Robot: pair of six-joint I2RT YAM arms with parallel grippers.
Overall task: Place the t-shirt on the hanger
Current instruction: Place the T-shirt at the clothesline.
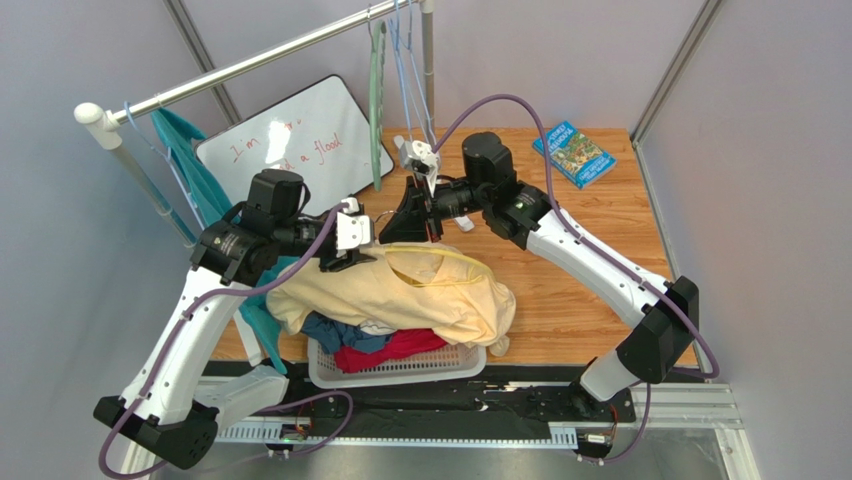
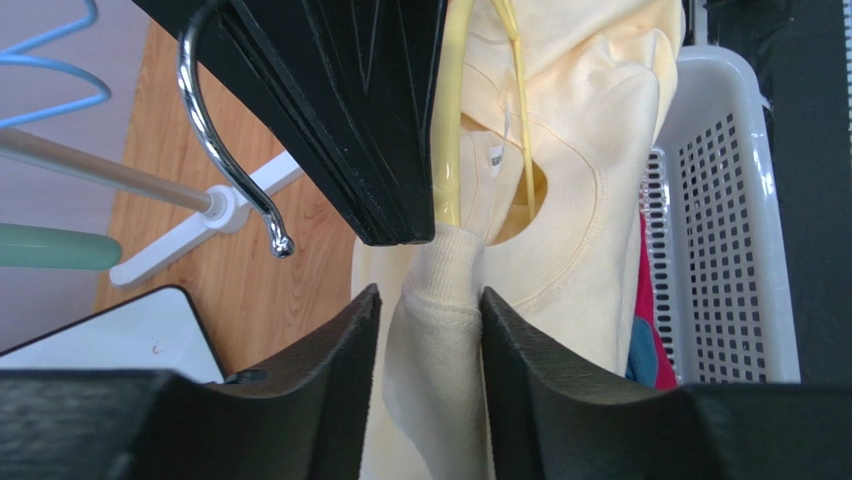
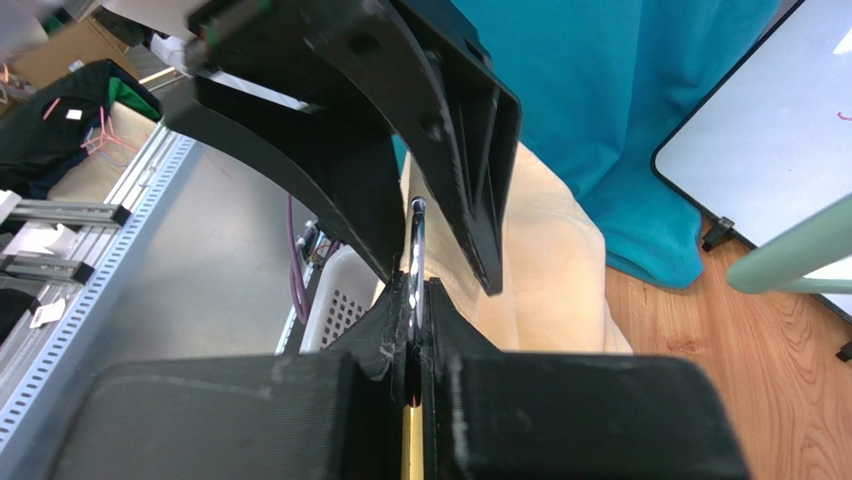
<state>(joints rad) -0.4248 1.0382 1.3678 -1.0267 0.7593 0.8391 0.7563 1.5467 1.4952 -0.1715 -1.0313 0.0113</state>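
From above, the t-shirt [image 1: 400,290] lies heaped over a basket [image 1: 400,368] at the near edge of the tabletop [image 1: 570,290], and both arms meet over it.

In the left wrist view, the left jaws are partly open and closing on a fold of the ribbed collar. The hanger [image 2: 447,120] runs its yellow bars down into the neck opening. Its hook [image 2: 215,140] curves out beside the right jaws.

In the right wrist view, the right jaws are clamped tight on the hook's stem. The shirt sits just beyond, with teal cloth [image 3: 620,100] behind.
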